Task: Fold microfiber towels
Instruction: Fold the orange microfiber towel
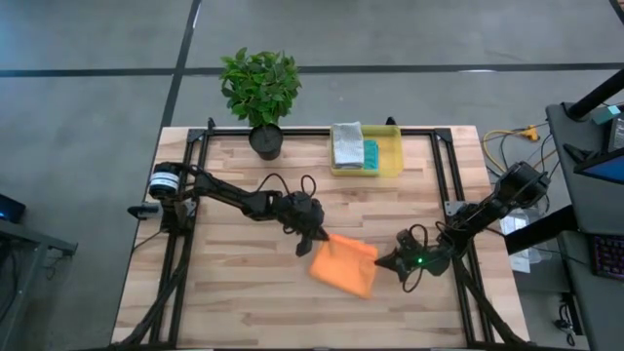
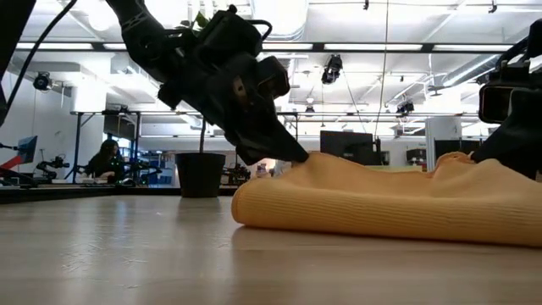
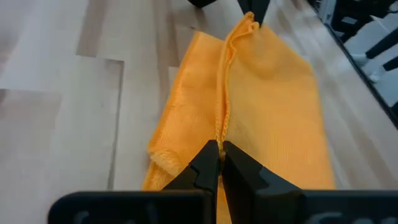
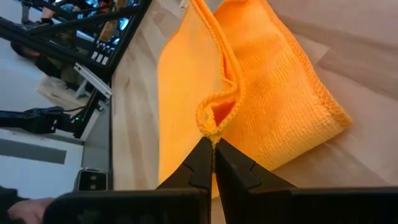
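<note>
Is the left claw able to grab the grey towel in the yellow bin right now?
Probably not yet. The left claw is shut on the orange towel, and the grey towel lies apart, in the yellow bin at the table's far edge.

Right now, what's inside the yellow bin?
In the yellow bin: a light grey towel and a teal towel beside it. Anything beneath them is covered.

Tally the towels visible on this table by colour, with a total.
Orange: 1, the orange towel between both arms
Light grey: 1, the grey towel in the yellow bin
Teal: 1, the teal towel beside it
Total: 3
</note>
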Controlling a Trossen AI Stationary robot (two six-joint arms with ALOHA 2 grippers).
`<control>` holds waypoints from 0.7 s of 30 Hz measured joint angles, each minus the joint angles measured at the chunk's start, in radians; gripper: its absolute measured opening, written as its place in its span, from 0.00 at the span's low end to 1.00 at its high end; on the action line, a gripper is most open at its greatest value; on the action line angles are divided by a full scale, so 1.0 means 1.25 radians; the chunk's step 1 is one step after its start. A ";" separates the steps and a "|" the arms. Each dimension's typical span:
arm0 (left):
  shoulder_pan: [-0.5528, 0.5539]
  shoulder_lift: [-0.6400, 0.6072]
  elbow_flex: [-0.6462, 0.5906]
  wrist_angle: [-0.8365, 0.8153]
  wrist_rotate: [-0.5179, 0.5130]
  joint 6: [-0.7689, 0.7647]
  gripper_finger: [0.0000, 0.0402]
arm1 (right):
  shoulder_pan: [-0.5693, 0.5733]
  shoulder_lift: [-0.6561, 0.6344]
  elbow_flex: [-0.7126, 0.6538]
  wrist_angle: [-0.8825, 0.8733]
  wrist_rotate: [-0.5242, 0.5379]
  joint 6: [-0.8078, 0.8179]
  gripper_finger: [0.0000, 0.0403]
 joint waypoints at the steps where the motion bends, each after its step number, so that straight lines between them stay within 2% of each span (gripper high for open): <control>1: 0.000 0.000 0.000 0.000 -0.007 0.001 0.00 | 0.000 0.000 0.000 -0.002 0.006 -0.002 0.02; 11: 0.000 0.000 0.000 -0.008 -0.073 0.040 0.00 | -0.005 0.000 0.000 -0.058 0.075 0.015 0.02; 14: 0.000 0.000 0.000 -0.032 -0.105 0.041 0.00 | -0.005 0.000 0.000 -0.068 0.080 0.014 0.02; 21: 0.000 0.000 -0.001 -0.055 -0.107 0.049 0.00 | -0.005 0.000 0.000 -0.088 0.059 0.006 0.03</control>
